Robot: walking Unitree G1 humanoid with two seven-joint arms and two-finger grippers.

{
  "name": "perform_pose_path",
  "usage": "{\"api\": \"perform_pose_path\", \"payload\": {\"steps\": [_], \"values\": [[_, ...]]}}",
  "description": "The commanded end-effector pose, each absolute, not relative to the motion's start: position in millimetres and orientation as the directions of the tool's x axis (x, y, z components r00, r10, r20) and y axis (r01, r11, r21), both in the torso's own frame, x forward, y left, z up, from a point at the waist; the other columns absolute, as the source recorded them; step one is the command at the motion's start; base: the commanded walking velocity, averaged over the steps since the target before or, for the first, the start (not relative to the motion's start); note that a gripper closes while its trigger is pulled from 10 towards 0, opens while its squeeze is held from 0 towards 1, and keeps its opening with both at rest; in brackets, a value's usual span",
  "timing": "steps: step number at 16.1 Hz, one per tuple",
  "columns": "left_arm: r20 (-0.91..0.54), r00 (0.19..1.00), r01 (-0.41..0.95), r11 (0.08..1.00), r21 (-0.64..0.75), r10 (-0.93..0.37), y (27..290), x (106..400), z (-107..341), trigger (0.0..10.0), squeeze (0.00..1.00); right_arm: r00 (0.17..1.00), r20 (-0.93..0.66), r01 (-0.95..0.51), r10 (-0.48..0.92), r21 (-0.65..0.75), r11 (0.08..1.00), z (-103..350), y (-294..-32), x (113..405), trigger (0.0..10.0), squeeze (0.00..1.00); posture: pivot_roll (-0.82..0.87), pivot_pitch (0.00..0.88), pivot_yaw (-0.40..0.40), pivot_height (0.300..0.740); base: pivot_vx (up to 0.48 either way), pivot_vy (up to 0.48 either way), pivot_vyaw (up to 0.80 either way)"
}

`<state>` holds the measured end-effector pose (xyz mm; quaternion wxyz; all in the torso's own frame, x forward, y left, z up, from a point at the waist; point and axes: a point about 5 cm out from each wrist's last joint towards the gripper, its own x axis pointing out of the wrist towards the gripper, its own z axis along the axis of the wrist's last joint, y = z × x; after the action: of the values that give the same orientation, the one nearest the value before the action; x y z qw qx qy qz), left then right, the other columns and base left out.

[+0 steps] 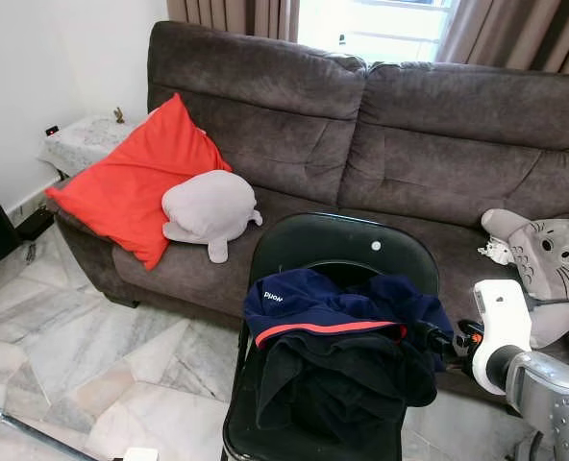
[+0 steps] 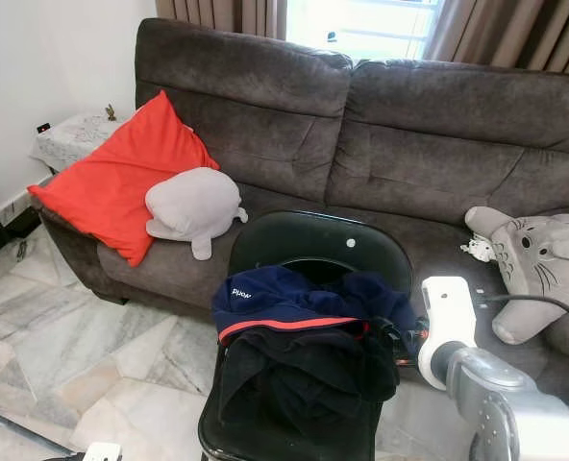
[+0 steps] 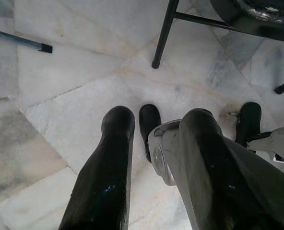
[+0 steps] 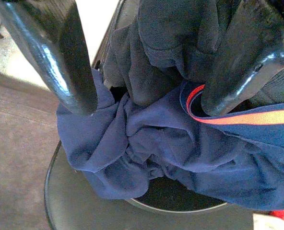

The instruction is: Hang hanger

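Right pincer (image 4: 147,62), fingers spread wide, touches navy garment (image 1: 342,307) draped across chair (image 1: 347,240).

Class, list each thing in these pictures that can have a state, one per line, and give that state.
Navy garment: crumpled, lying on the chair seat.
Black garment: bunched on the seat.
Black chair: upright, facing away from the sofa.
Red cushion: leaning on the sofa back.
Right gripper: open, at the navy garment.
Left gripper: open, pointing at the floor.
Curtains: parted.

Red cushion (image 1: 131,182) and grey plush (image 1: 210,208) lie on the brown sofa (image 1: 409,144).
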<state>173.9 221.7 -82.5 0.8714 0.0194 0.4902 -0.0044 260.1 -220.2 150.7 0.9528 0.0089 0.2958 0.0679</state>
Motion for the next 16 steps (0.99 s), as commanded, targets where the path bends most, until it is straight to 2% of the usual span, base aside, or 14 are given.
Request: {"api": "perform_pose_path", "payload": {"steps": [1, 16], "values": [[-0.863, 0.506, 0.042, 0.998, 0.037, 0.011, 222.0, 172.0, -83.5, 10.0, 0.00, 0.820, -0.553, -0.144, 0.147, 0.050, 0.988, 153.8, -218.1, 262.6, 10.0, 0.00, 0.06, 0.000, -0.044, 0.740, 0.000, 0.000, 0.00], [-0.863, 0.504, 0.055, 0.998, 0.041, 0.008, 223.0, 172.8, -82.9, 10.0, 0.00, 0.826, -0.526, -0.169, 0.202, 0.111, 0.979, 143.1, -208.8, 285.3, 10.0, 0.00, 0.07, 0.009, -0.038, 0.740, 0.000, 0.000, 0.00]]}}
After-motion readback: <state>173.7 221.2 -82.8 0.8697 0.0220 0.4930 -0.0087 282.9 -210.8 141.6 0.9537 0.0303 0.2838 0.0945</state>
